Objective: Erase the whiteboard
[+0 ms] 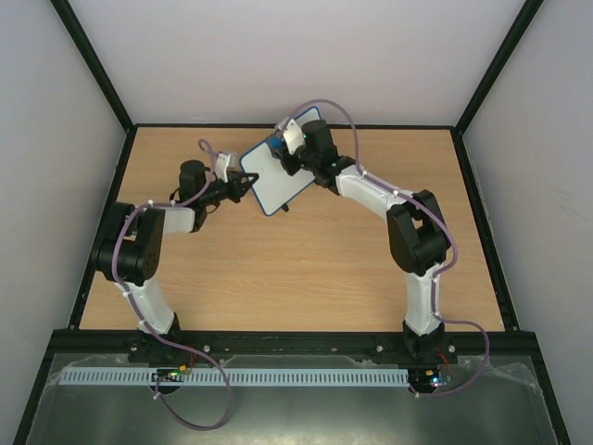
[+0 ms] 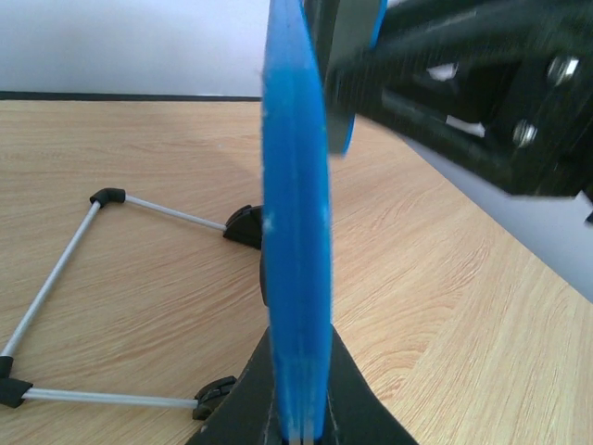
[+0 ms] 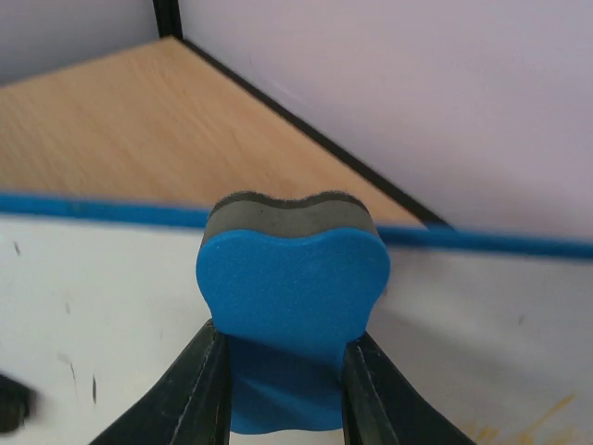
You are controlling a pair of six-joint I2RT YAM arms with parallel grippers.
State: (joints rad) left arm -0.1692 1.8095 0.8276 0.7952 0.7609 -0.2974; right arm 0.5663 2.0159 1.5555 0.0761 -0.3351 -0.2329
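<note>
L gripper [image 2: 296,408] jaws clamped on the left edge of the whiteboard [image 1: 281,181], which is held tilted over the far centre of the table [image 1: 306,269]. R gripper [image 3: 283,389] jaws squeeze a blue eraser [image 3: 292,306], set on the white face by its blue rim. Faint specks on the board. Wire frame w/ black corners [image 2: 51,278] lies on the wood beyond.

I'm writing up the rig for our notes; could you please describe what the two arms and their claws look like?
The left arm and right arm match: white shells alternating with chunky black joints. A thin purple cable loops along each. The left claw and right claw each have two tapering black fingers, with a small white block mounted behind.
</note>
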